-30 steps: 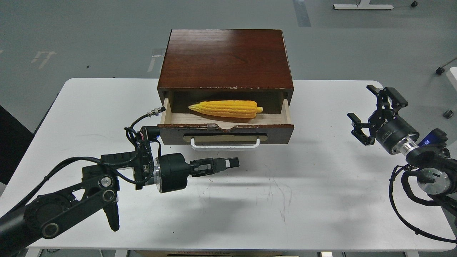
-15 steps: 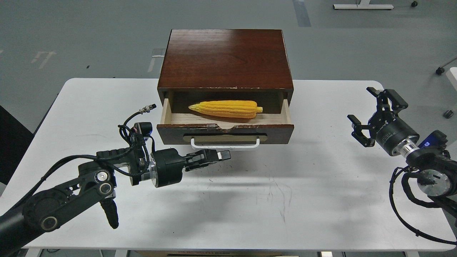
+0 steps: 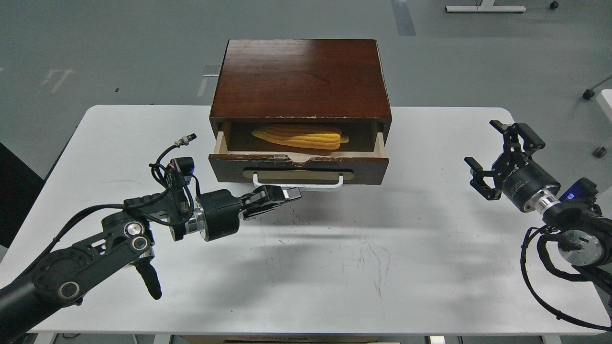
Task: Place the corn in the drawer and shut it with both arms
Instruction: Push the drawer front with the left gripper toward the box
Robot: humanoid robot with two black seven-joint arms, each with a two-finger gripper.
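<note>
Two grippers: left gripper (image 3: 286, 193), fingers together, just below the drawer (image 3: 299, 168) handle; right gripper (image 3: 497, 157) spread wide; corn (image 3: 301, 136) inside.

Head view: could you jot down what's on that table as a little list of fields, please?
corn: lying inside the drawer, partly shaded under the cabinet top
drawer: partly open, white handle facing the robot
left end effector: fingers together, tip at the drawer front just below the handle
right end effector: open, empty, off to the drawer's right
table: white, scuffed
</note>
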